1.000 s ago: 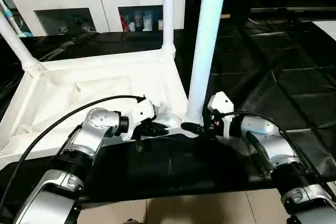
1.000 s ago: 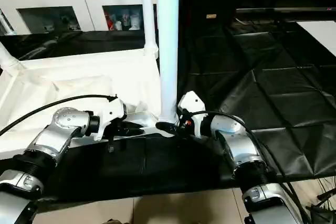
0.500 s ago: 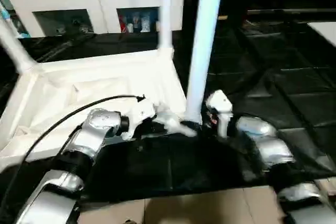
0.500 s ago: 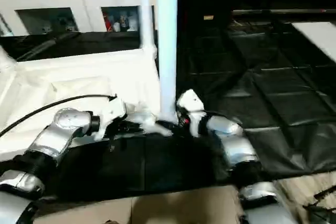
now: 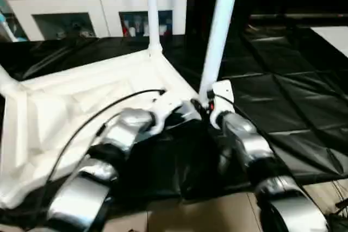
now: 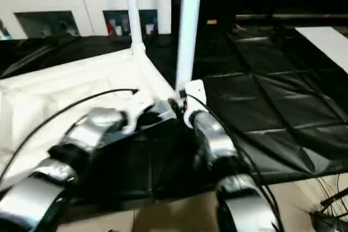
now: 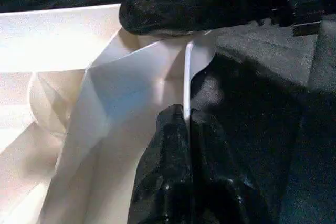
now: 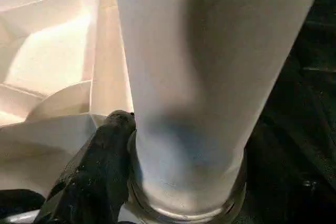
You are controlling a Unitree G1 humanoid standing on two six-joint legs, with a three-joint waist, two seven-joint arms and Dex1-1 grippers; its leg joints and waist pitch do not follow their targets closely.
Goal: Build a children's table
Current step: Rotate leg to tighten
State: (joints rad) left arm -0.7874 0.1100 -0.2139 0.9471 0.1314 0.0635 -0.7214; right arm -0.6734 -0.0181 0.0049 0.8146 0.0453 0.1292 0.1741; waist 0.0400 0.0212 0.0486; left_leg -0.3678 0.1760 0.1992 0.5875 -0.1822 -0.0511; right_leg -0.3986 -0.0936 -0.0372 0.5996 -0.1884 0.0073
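Where the head camera looks down over both silver forearms, the children's table (image 5: 81, 96) lies upside down on the black cloth (image 5: 283, 107), its ribbed underside facing up, with one leg (image 5: 220, 31) standing in the near corner and another (image 5: 150, 14) in the far corner. A white cabinet (image 5: 98, 4) stands behind, and a strip of bare floor (image 5: 206, 215) shows below the cloth's near edge. To the right of the tabletop the cloth is open and uncluttered, while on the left the tabletop runs out past the picture's edge. The left gripper (image 5: 187, 111) and the right gripper (image 5: 205, 107) meet at the base of the near leg, close against each other, though their fingers are too blurred here to read. From the left wrist, that gripper's two black fingers (image 7: 173, 145) are pressed together on a thin white rim of the tabletop at its corner, pinching it, and a black finger of the other gripper (image 7: 199, 3) lies across just beyond. From the right wrist, the near leg (image 8: 205, 77) rises broad and upright from its round socket (image 8: 231, 211), and one black finger (image 8: 105, 161) rests against the leg's side just above the socket; the second finger is hidden, so the jaws stand apart around the leg's base, touching it on that one side at least.
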